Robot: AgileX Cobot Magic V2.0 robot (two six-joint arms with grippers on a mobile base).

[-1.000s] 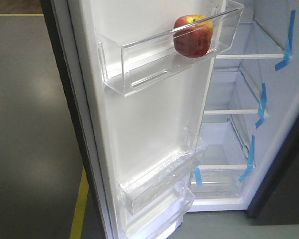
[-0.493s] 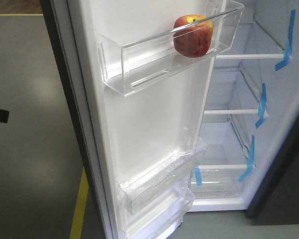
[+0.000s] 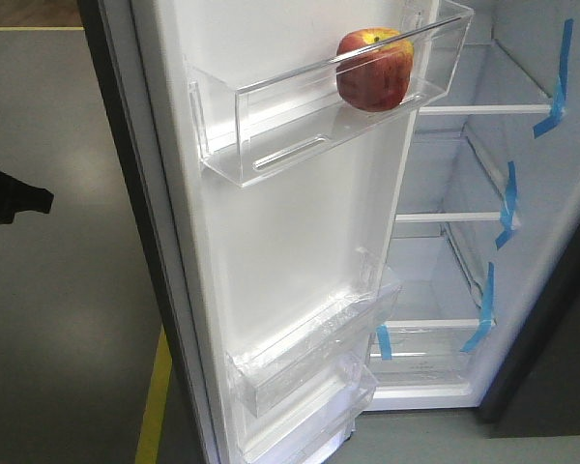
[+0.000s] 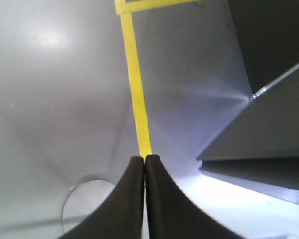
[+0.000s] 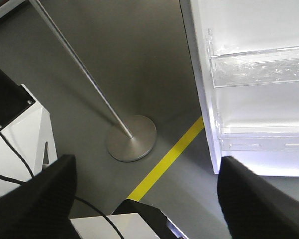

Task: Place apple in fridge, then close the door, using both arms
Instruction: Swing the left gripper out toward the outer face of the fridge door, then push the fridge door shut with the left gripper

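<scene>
Apple (image 3: 374, 70) sits in the top bin (image 3: 271, 116) of the open door (image 3: 290, 232), and we, left gripper (image 4: 143, 158) pinched together, right gripper (image 5: 147, 169) spread apart, judge this stiff, heavy door best pushed on its flat outer side near the free edge.

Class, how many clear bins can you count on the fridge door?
3. The top bin holds the apple; the middle bin sits lower down; the bottom bin is just beneath it. More may be hidden above.

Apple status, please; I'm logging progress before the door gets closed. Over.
Left gripper shut, empty; right gripper open, empty. Apple sits in upper door bin. Door wide open; nothing visible blocking it.
</scene>
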